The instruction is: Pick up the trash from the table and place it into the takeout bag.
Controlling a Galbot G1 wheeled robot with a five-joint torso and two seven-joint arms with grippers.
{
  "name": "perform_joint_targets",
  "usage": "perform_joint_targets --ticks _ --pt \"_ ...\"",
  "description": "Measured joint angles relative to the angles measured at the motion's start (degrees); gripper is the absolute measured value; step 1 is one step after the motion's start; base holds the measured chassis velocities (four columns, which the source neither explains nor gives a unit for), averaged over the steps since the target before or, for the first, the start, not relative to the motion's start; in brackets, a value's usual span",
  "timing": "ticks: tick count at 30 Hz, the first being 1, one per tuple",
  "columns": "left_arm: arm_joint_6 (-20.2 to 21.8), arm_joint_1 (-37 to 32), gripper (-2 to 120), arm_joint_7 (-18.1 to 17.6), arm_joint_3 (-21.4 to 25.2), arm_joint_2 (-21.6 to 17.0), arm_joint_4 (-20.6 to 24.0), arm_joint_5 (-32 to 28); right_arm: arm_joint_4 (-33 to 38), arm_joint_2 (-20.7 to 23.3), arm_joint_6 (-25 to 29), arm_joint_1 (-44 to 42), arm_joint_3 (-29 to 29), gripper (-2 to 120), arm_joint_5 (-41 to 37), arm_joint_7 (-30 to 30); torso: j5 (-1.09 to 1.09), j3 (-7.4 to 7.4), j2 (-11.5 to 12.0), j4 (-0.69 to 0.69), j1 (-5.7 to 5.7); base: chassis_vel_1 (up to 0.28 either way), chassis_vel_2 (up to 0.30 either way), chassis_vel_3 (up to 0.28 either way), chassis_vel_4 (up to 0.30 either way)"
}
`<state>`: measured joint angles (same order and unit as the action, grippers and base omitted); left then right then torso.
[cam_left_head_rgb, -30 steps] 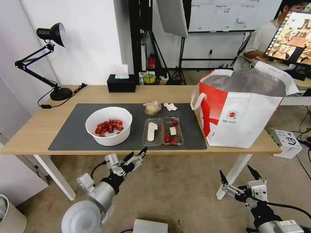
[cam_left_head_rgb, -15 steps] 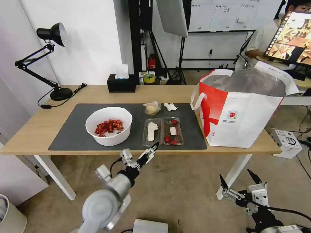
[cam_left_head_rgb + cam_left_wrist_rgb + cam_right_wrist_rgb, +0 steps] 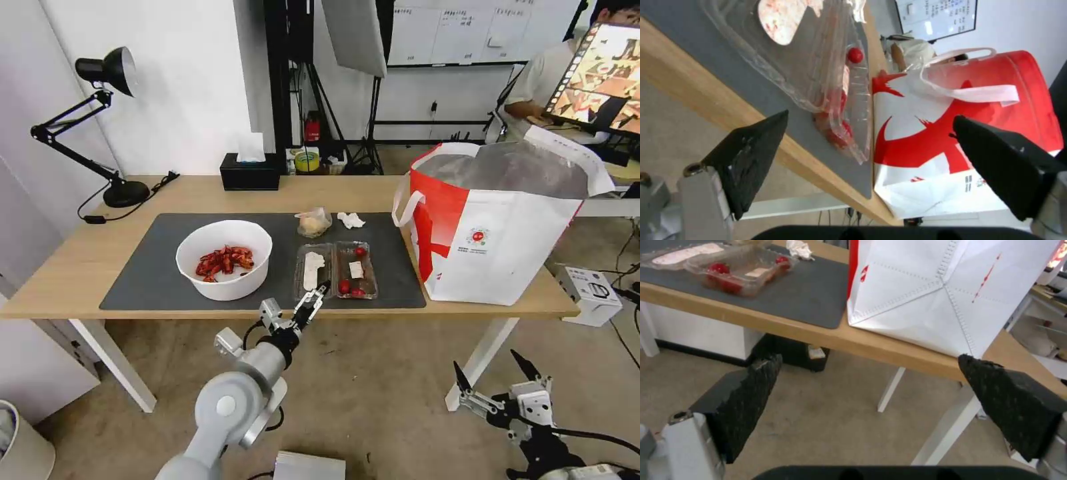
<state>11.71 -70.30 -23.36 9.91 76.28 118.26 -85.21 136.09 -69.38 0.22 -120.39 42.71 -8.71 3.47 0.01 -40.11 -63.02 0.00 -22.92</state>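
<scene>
Two grippers show: the left gripper (image 3: 315,298), jaws wide and empty, hangs at the table (image 3: 80,260) edge just at 6 o'clock of the clear hinged tray (image 3: 335,270); the right gripper (image 3: 492,382), also wide, waits low below the takeout bag (image 3: 497,247), which stands at 3 o'clock of that tray

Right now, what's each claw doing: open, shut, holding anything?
Left claw: open, empty, at the table's front edge by the clear tray.
Right claw: open, empty, low beside the table.
</scene>
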Motion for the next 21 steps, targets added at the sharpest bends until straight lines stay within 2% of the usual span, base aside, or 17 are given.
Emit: perform_joint_targets --ticks 11,21 --pt "0.0 2.2 100 -1.6 -1.8 2.4 -0.6 -1.8 -0.4 -2.2 0.4 -0.6 -0.2 100 1.3 0.8 0.00 0.00 0.0 0.00 0.00 0.000 0.000 0.000 0.000" --pt "-0.2 4.0 100 -2.9 -3.1 4.3 -3.0 -1.4 -0.4 -2.9 0.6 -1.1 -0.2 100 1.6 0.8 0.00 0.00 0.0 0.00 0.00 0.000 0.000 0.000 0.000"
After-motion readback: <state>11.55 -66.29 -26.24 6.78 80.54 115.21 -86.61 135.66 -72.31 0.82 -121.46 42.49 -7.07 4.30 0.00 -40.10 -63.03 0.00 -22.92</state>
